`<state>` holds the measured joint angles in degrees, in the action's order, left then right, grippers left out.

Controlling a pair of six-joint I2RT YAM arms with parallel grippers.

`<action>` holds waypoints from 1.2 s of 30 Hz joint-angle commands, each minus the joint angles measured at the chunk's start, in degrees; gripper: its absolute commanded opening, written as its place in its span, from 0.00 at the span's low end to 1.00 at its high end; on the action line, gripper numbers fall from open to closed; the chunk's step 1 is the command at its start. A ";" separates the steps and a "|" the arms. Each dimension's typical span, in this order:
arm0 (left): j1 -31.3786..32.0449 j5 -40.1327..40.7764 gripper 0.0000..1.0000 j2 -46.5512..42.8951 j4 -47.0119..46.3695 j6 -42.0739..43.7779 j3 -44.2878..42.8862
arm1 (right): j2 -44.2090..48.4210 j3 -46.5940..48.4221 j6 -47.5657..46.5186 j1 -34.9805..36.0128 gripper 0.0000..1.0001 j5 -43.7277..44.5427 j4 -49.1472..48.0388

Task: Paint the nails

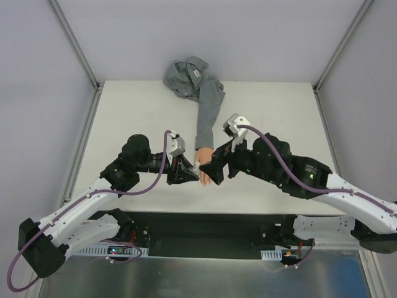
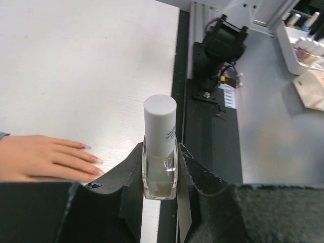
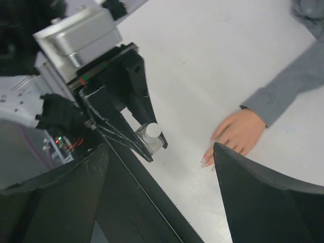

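At the table's point(image 1: 124, 112) near edge: nails point(image 2: 93, 159), tiny, likely slick; bottle point(image 2: 160, 152), seemingly light, fragile glass, pinched at its body by left gripper point(image 2: 160, 174), cap point(image 2: 160, 109) free for wide-spread right gripper point(image 1: 216, 169).

The bottle point(image 2: 160, 174) between the fingers point(image 2: 126, 187) of the left pincer point(image 2: 160, 152): clear, glossy glass, with a smooth, matt white plastic cap point(image 2: 160, 114). The fingers themselves: matt black, finely rough in grain. Those of the right pincer point(image 3: 159, 148) look equally matt. The mannequin hand point(image 2: 40, 158), right of the left pincer: smooth, satin peach plastic or rubber, with glossy pink nails point(image 2: 97, 160). The sleeve point(image 3: 283, 96): grey woven cloth, creased. The surface point(image 2: 76, 61): matt white, faintly grained. The wrist housing point(image 3: 76, 30) behind the left pincer: brushed silver metal.
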<state>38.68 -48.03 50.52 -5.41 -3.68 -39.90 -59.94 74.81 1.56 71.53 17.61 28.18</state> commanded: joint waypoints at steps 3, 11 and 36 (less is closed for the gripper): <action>0.52 -17.41 0.00 1.24 -6.44 -2.73 -3.61 | 0.89 1.92 -13.77 -9.11 0.81 -39.10 -0.67; 0.52 -25.09 0.00 0.98 -13.13 -9.06 -2.29 | -2.11 2.54 -19.84 -13.69 0.62 -53.90 -2.17; -0.88 -14.04 0.00 -0.51 -8.13 -5.81 -2.82 | -8.00 1.84 -17.03 -14.31 0.01 -59.18 -5.68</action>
<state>38.63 -68.88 51.62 -14.00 -12.82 -40.80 -68.01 75.33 -16.67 56.80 -39.03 24.69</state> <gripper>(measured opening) 0.239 0.070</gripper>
